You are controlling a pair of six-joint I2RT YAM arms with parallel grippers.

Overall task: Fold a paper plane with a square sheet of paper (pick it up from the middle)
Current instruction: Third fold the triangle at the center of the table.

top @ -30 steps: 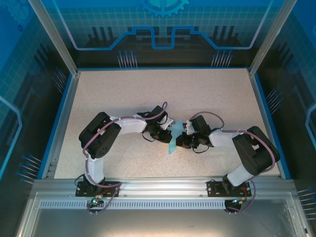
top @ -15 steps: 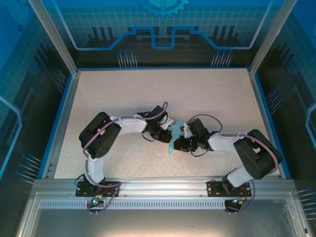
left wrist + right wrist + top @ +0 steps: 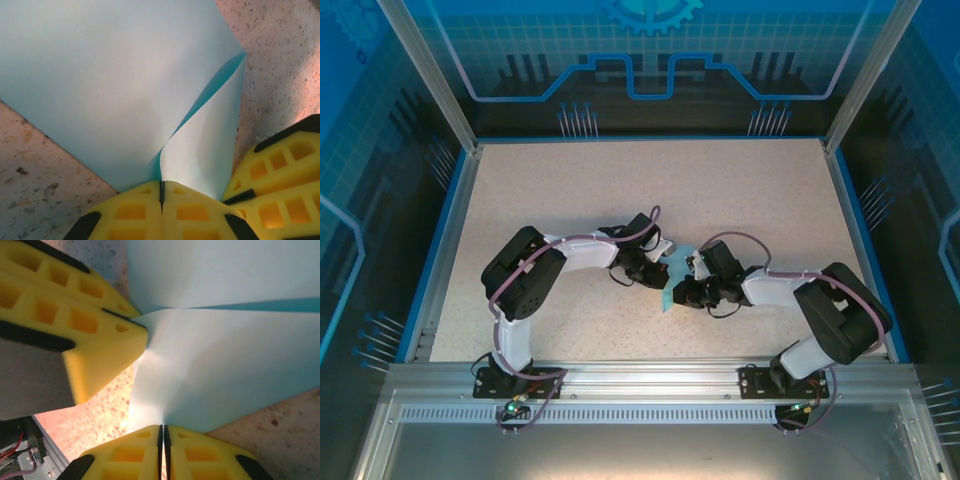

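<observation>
Wrist views: left claw [image 3: 161, 189], right claw [image 3: 163, 434], tight on paper [image 3: 100, 75]

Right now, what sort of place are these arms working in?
Probably an enclosed robot lab or demo cell: a speckled beige tabletop, blue circuit-patterned wall panels in aluminium frames, and a slotted aluminium rail along the near edge.

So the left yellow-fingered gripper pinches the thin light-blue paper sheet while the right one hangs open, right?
Not quite. The right gripper is also shut on the thin light-blue paper sheet, as the right wrist view shows; the left gripper does pinch it.
</observation>
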